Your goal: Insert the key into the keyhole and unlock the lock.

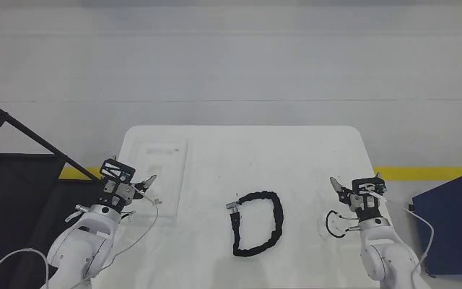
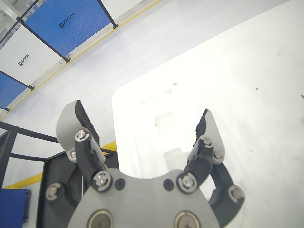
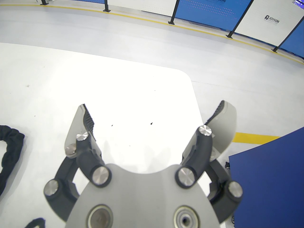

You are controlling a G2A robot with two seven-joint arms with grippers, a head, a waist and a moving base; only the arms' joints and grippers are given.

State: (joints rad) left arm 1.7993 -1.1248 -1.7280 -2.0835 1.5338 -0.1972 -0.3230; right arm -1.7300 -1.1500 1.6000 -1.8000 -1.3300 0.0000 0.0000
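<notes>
A black fabric-covered chain lock (image 1: 258, 224) lies near the middle of the white counter (image 1: 303, 159), curved into a closed loop whose straight side faces the left arm's side. A small metal piece (image 1: 234, 207) sits at the loop's upper end; it is too small to tell whether it is the lock body, the key, or both, and no separate key can be made out. The left gripper (image 1: 142, 186) hovers over the counter's left edge with its fingers (image 2: 83, 117) spread wide and nothing between them. It is just beside a shallow white tray (image 1: 166, 170) that lies flat on the counter near that edge. The left wrist view looks past this gripper (image 2: 142, 110) at the tray (image 2: 166, 117) and the counter's rounded corner. The right gripper (image 1: 355, 183) sits over the right side of the counter, well apart from the chain lock, and its fingers (image 3: 86, 119) are also spread wide and hold nothing. In the right wrist view, this gripper (image 3: 153, 106) is above bare counter, with a bend of the chain lock (image 3: 9, 148) off to one side. Neither gripper touches the chain lock.
</notes>
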